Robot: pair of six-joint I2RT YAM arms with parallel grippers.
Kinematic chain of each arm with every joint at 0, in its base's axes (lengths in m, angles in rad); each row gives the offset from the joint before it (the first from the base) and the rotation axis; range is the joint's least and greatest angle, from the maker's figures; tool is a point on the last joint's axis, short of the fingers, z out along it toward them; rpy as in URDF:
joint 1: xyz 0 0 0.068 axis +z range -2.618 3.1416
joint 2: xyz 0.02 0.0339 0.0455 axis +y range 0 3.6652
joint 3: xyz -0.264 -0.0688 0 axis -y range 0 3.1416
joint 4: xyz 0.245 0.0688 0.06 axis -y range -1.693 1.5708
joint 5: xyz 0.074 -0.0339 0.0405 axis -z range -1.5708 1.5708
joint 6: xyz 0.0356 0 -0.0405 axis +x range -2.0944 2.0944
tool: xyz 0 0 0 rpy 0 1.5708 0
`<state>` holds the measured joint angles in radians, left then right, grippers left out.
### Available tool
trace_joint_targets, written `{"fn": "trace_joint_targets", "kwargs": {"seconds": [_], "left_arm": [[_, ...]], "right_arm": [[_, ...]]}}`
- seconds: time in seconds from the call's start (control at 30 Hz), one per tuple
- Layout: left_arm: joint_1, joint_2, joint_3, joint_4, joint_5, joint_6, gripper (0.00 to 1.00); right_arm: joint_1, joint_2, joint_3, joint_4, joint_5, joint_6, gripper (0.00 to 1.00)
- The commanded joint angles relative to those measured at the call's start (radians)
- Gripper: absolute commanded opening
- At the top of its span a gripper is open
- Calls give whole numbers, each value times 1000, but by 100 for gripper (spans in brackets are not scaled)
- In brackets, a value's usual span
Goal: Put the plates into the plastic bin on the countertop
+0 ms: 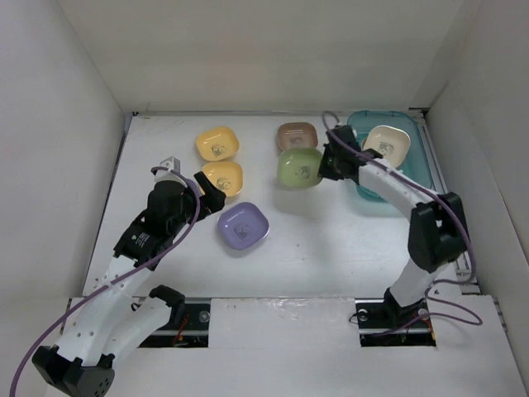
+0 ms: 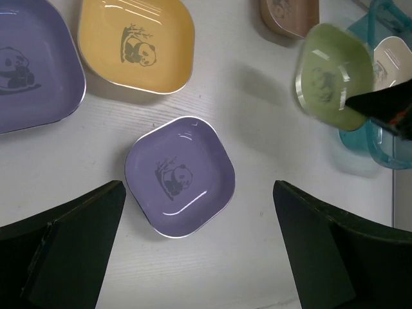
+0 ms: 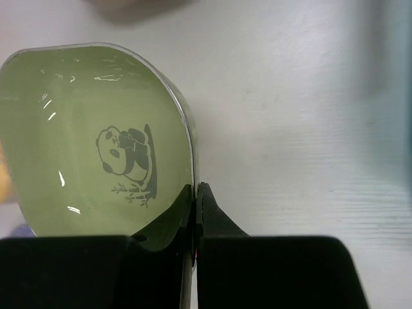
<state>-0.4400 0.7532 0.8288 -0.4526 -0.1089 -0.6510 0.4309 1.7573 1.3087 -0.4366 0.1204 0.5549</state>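
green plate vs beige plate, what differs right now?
Colour: the green plate versus the beige plate. Place: green is outside the plastic bin; beige lies inside it. Hold: the right hand pinches green's rim, tilting it; beige lies flat, untouched. Both are rounded-square dishes with a centre mark.

White walls (image 1: 58, 124) are standing left, back and right; a white panel (image 1: 281, 318) is lying along the near edge.
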Motion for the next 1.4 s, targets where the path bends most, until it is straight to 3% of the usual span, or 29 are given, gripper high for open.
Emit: {"fn": "trace_joint_targets", "kwargs": {"seconds": [0.0,0.13,0.33,0.57,0.77,0.8,0.83,0.87,0.9,0.93,1.23,1.37], "left_arm": [[-3,-14,-5,29,5,14,100],[-3,-23,-5,38,15,14,100],[-3,-23,-14,38,25,24,100],[-3,-32,-14,48,35,24,100],[-3,-12,-14,48,54,33,100],[-3,-12,-14,48,54,33,100],[-3,-12,-14,48,54,33,100],[-3,-12,-14,48,54,33,100],[-3,-12,-14,48,54,42,100],[-3,-12,-14,48,54,42,100],[-3,8,-14,48,54,42,100],[-3,8,-14,48,44,42,100]], "right_arm": [[-102,-156,18,0,71,-16,0],[-257,-193,38,-10,111,-16,0],[-509,-76,136,10,52,-44,0],[-621,40,228,32,30,-44,0],[-641,128,328,9,30,-44,0],[-641,140,343,-4,21,-44,4],[-641,149,369,-14,21,-44,18],[-641,149,370,-24,21,-44,38],[-641,149,370,-24,21,-44,73],[-641,149,370,-24,31,-44,97],[-594,4,328,18,-34,-67,100],[-436,-32,319,-2,-74,-105,100]]}}
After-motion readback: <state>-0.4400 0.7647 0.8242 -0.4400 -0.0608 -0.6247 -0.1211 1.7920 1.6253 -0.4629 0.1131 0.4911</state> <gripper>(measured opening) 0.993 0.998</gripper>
